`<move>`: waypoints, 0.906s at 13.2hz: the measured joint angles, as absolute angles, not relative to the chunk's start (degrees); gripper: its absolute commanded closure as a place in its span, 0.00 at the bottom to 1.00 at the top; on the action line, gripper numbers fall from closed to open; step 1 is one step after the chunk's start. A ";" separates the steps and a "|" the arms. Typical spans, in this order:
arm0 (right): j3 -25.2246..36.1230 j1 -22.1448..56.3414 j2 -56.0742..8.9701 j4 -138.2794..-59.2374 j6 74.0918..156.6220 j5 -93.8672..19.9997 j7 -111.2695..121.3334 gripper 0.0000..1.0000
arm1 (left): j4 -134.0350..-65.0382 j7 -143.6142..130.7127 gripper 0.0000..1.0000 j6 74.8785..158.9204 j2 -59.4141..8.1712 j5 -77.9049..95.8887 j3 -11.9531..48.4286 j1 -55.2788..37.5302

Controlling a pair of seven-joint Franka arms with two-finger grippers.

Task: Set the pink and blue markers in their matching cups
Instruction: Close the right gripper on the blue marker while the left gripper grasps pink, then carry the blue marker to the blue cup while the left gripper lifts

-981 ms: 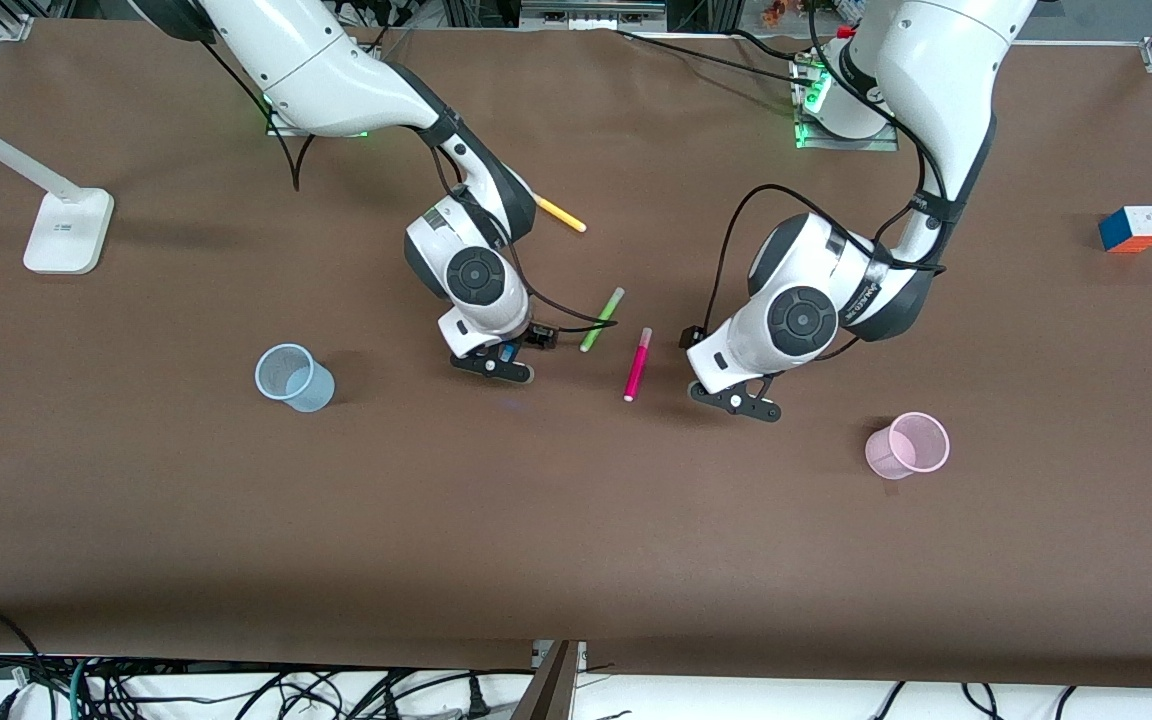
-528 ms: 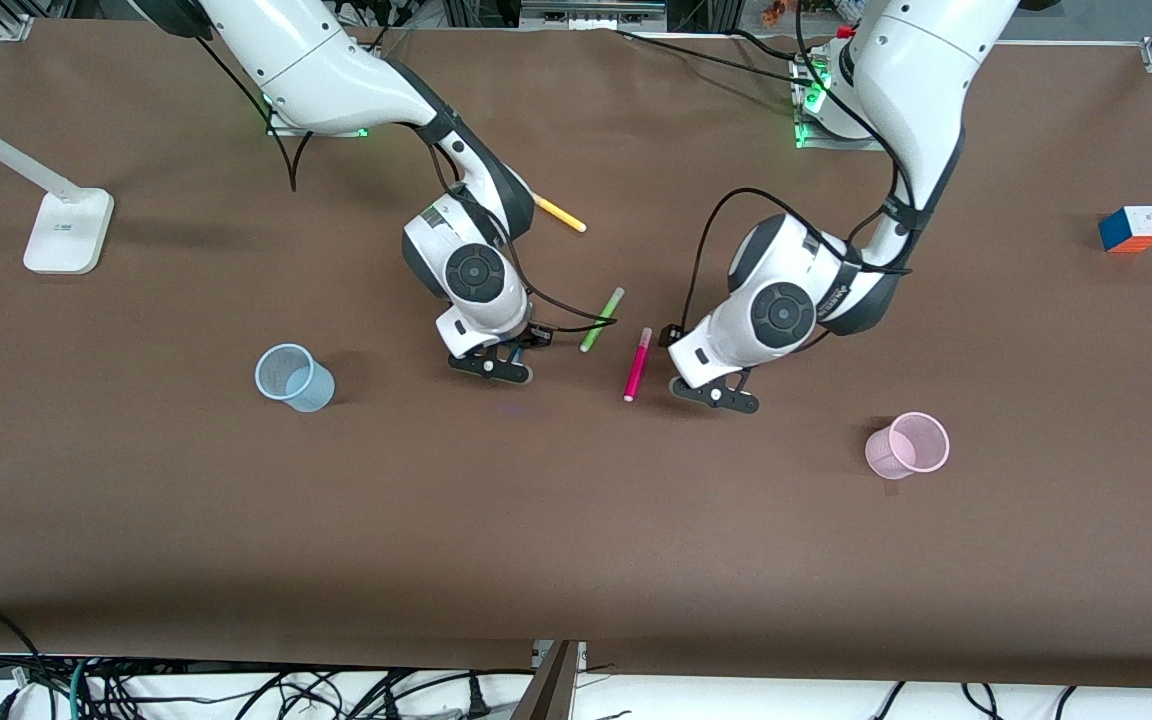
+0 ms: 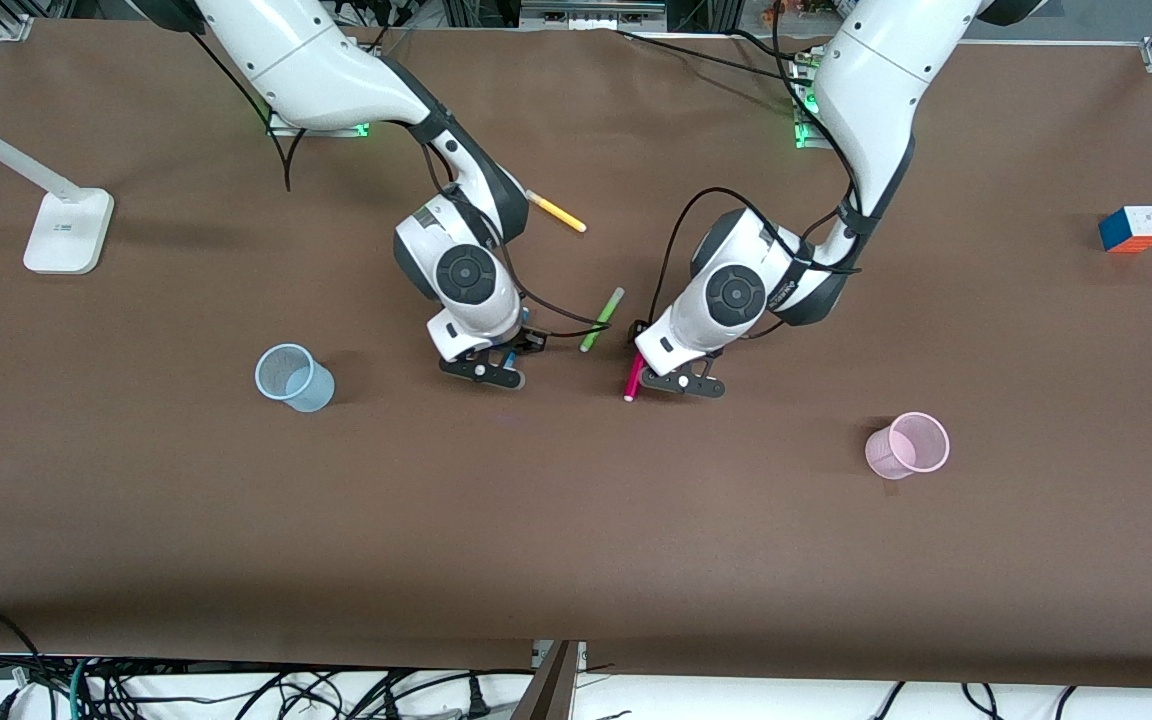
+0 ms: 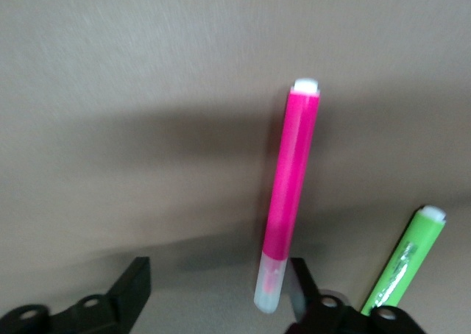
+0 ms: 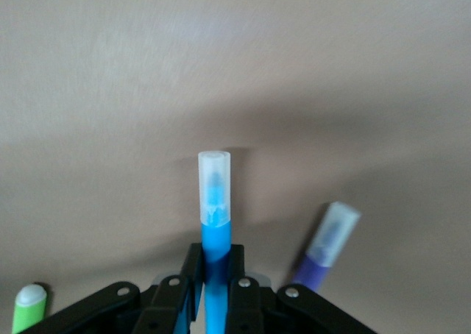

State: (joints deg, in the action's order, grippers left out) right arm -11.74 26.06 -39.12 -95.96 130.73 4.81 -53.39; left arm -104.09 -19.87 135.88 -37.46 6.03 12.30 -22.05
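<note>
My right gripper (image 3: 484, 371) is shut on the cyan-blue marker (image 5: 215, 224), whose pale end sticks out past the fingers; a bit of it shows in the front view (image 3: 510, 357). The gripper also shows in the right wrist view (image 5: 215, 268). My left gripper (image 3: 671, 383) is open and low over the magenta-pink marker (image 3: 633, 380), which lies on the table. In the left wrist view the gripper (image 4: 215, 293) has the marker's (image 4: 293, 201) pale cap between the fingers, close to one finger. The pale blue cup (image 3: 293, 378) stands toward the right arm's end, the pale pink cup (image 3: 906, 445) toward the left arm's end.
A lime-green marker (image 3: 602, 318) lies between the two grippers. A purple marker (image 5: 327, 246) lies beside the right gripper. A yellow marker (image 3: 558, 212) lies farther from the front camera. A colour cube (image 3: 1132, 229) and a white lamp base (image 3: 68, 231) sit at the table's ends.
My left gripper has moved across to the pink marker, which now lies between its open fingers. My right gripper has shifted slightly toward the blue cup with the blue marker.
</note>
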 measured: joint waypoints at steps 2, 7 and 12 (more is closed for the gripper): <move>-11.64 24.10 -35.87 -95.13 124.83 4.75 -51.77 1.00 | -104.60 -19.93 0.23 136.13 -37.45 6.03 12.45 -22.46; -11.40 16.94 -28.28 -94.95 113.99 -0.72 -40.73 1.00 | -104.75 -20.01 0.44 138.61 -37.55 6.03 12.83 -23.32; -10.74 5.85 -24.10 -94.43 104.21 -9.52 -28.28 1.00 | -104.83 -20.01 1.00 139.84 -38.24 6.03 12.85 -23.93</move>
